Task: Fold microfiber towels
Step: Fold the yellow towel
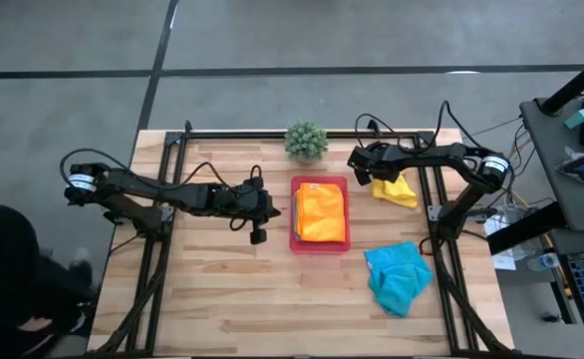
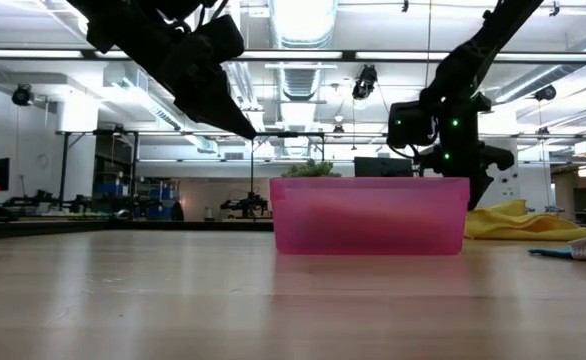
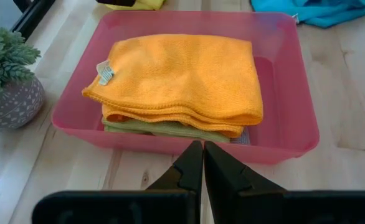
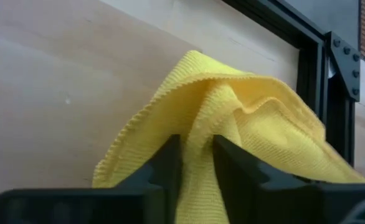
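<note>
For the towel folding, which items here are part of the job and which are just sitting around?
Part of the job:
- orange towel, folded on top in the tray
- lime green towel under it
- yellow towel, pinched by the right gripper
- turquoise towel, crumpled
- pink tray

Sitting around:
- potted plant

Ceiling strip lights [image 2: 303, 20] are glaring overhead, lighting the bench [image 1: 222, 289] evenly; beneath the pink tray [image 2: 369, 215], soft shadows are falling.
</note>
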### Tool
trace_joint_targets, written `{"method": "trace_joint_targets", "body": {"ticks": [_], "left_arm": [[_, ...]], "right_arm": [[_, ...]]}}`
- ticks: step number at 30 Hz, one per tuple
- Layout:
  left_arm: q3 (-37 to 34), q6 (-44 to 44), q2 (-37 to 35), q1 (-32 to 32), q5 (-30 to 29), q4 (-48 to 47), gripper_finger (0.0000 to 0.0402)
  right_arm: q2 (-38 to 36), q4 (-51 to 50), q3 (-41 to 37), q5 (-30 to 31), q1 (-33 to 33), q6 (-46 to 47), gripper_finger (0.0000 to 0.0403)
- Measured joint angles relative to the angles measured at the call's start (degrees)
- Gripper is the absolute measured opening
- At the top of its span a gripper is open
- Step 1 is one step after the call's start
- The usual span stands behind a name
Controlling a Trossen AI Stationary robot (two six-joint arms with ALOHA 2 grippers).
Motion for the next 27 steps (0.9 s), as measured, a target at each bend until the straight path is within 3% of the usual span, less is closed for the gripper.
{"method": "trace_joint_targets", "body": {"ticks": [5,14,21,27], "left_arm": [[0.0,0.0,0.0,0.0,0.0,0.0,0.0002],[0.0,0.0,0.0,0.0,-0.3,0.0,0.0002],[0.0,0.1,0.0,0.0,-1.4,1.6,0.0002],[0.0,0.1,0.0,0.0,-1.5,4.1,0.0002]], "right_arm": [[-0.6,-0.1,0.0,1.0,0.2,-1.9,0.0016],[-10.2,-1.8,0.0,7.0,6.0,-2.3,0.0009],[-23.9,-1.0,1.8,17.7,16.5,-2.7,0.0009],[-33.1,10.8,3.3,20.5,24.6,-14.9,0.0009]]}}
